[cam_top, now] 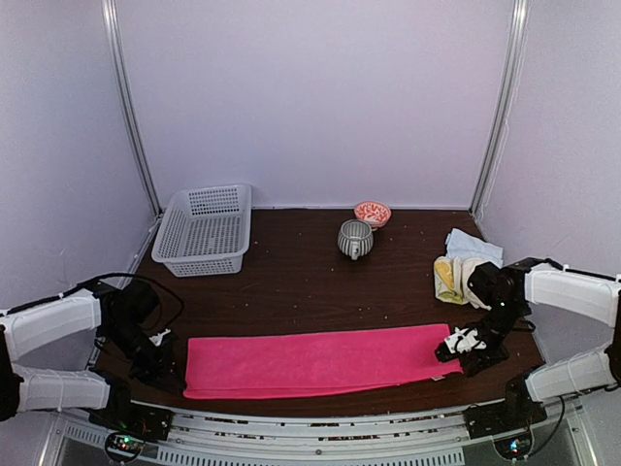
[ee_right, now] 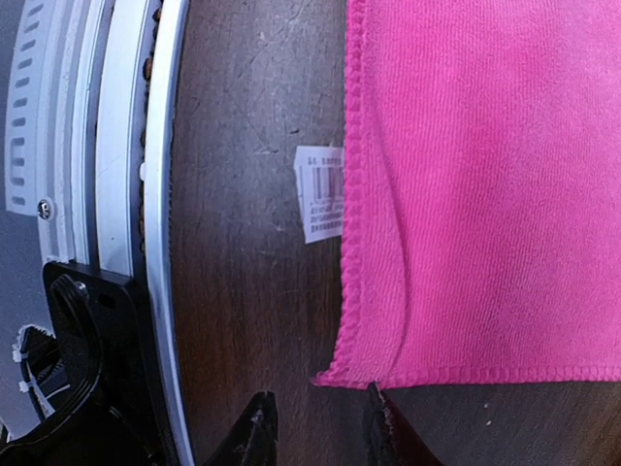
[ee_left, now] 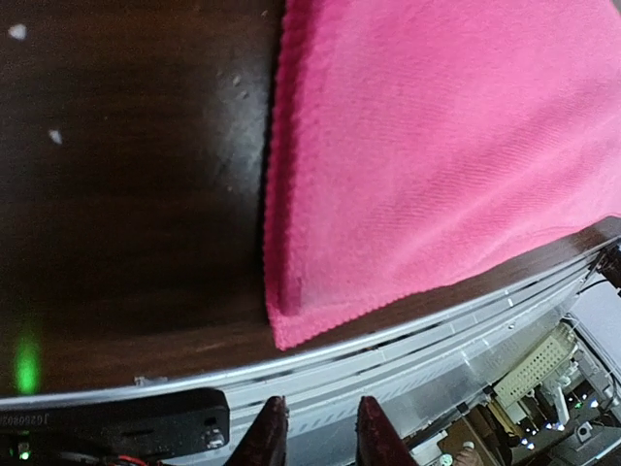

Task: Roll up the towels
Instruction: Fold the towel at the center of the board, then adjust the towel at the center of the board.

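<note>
The pink towel (cam_top: 320, 361) lies flat on the tabletop (cam_top: 310, 282) as a long folded strip close to the near edge. In the overhead view its long axis runs from 9 o'clock to 3 o'clock, with one arm at each short end. In the left wrist view, the left fingers (ee_left: 270, 437) are parted only narrowly, with nothing between them. The towel's near corner is at 12 o'clock from them, a little apart, with bare tabletop edge and the metal rail (ee_left: 408, 340) in between. The right fingers (ee_right: 254, 432) also show a narrow gap and hold nothing, but they are closer. The towel's corner sits at 12 o'clock just ahead of the gap, and one fingertip seems to touch the hem, though I cannot tell for sure. The right arm therefore looks better placed to pinch a short end and turn it over toward 9 o'clock along the strip. The pile of yellow, cream and pale blue towels (cam_top: 464, 267) waits unrolled at 12 o'clock from the pink strip's right end, well apart.
</note>
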